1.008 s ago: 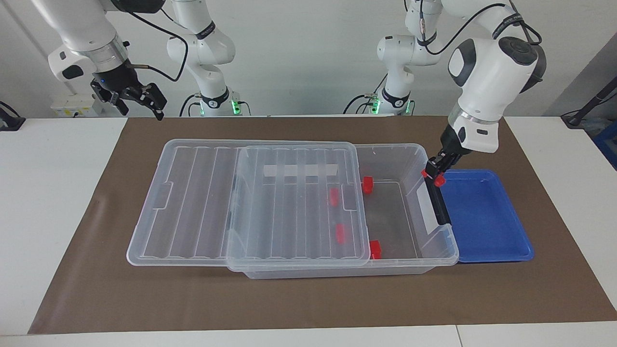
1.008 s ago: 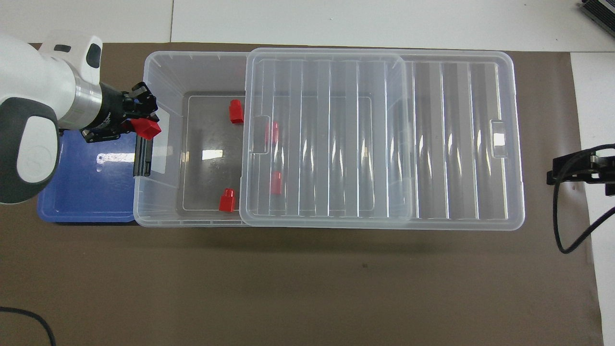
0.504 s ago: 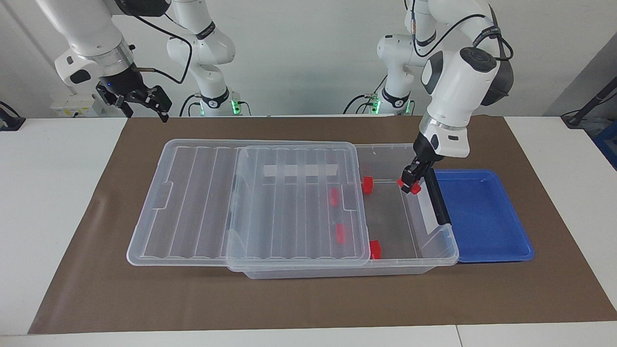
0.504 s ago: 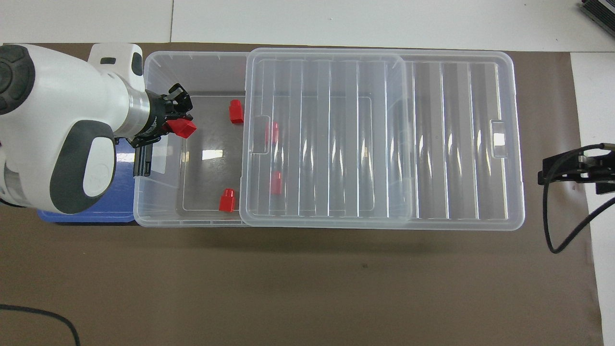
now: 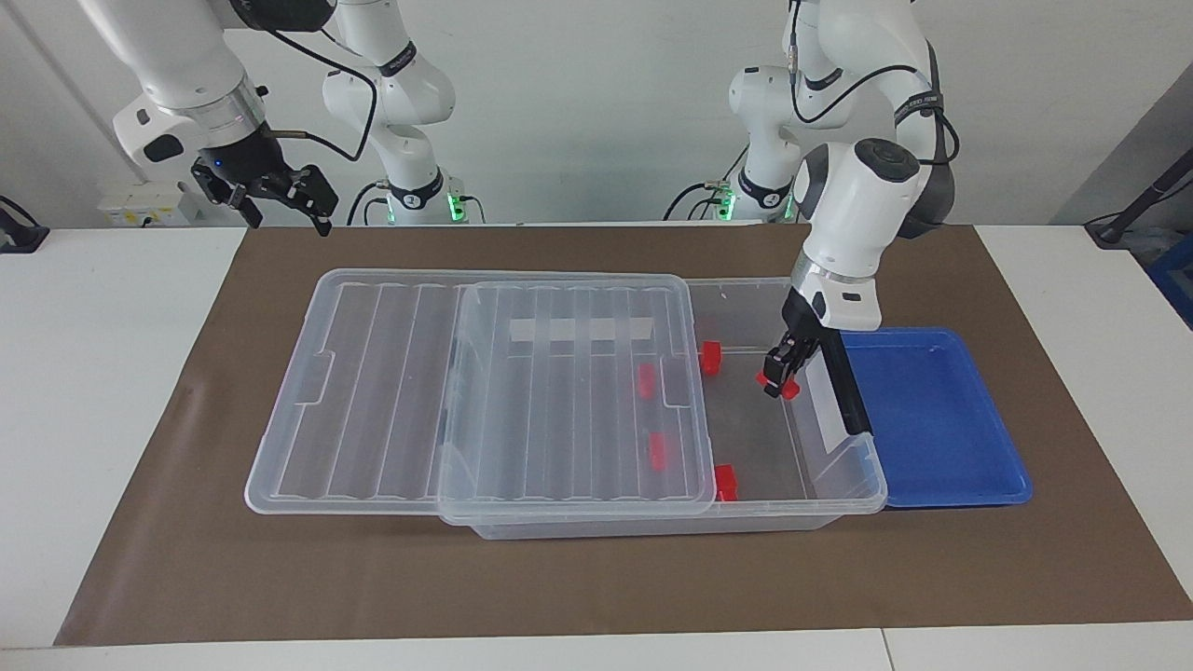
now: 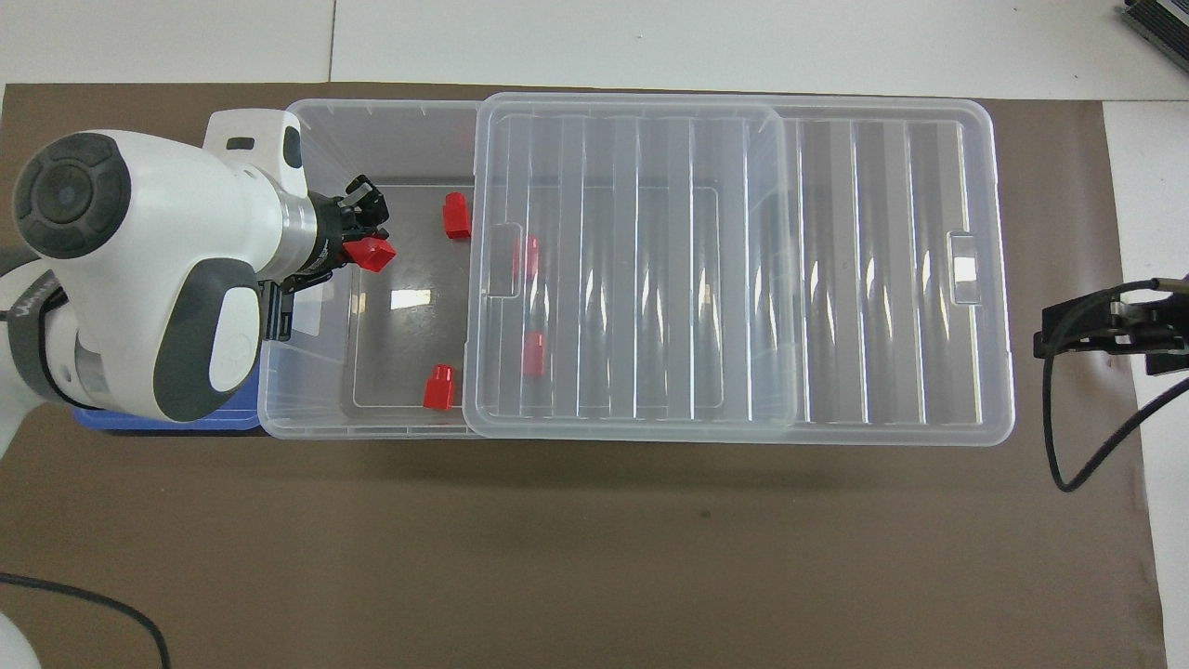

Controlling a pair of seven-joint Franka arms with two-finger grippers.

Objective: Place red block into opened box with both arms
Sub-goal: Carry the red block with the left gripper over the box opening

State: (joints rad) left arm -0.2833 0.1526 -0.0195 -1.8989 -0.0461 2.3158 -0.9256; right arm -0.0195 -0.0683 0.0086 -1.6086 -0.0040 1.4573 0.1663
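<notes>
The right gripper (image 5: 280, 196) waits spread wide, holding nothing, raised over the mat's edge at the right arm's end of the table. The lid (image 5: 485, 391) covers most of the box (image 5: 843, 494). The left gripper (image 5: 781, 377) pinches a red block (image 5: 788, 390) over the box's uncovered end. The facing view shows the block held above the floor. The overhead view shows only the right gripper's tips (image 6: 1105, 333), and the left arm hides most of the blue tray (image 6: 167, 420).

hidden: blue tray (image 6: 223, 418) mostly under left arm | blurred: two red blocks (image 5: 645, 380) beneath lid (image 5: 569, 391)
</notes>
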